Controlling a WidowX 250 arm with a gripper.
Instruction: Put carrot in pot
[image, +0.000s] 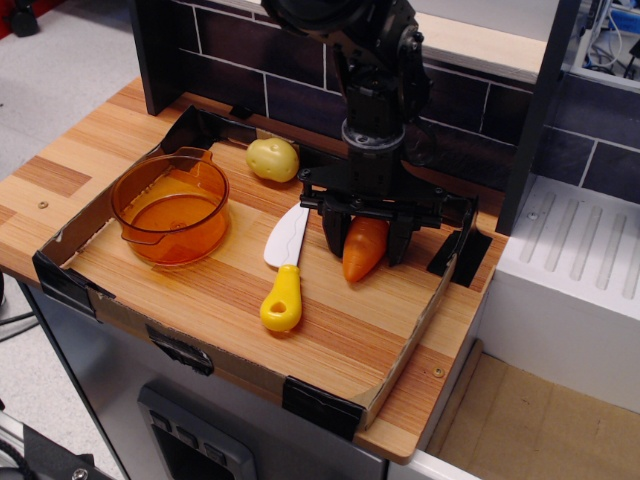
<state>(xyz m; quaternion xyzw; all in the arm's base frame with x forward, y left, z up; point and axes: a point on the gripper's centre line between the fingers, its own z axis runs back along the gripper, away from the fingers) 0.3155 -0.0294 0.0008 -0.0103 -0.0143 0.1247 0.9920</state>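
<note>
The orange carrot (360, 258) lies on the wooden board right of centre, its tip pointing toward the front. My gripper (366, 238) is down over its thick end, with one black finger (334, 232) against its left side and the other against its right. The jaws are closed onto the carrot, which still rests on the board. The see-through orange pot (170, 207) stands empty at the left of the board, well apart from the gripper.
A yellow-handled white toy knife (283, 270) lies between the pot and the carrot. A round yellow potato (272, 159) sits at the back. A low cardboard rim (420, 325) with black tape corners edges the board. A dark brick wall stands behind.
</note>
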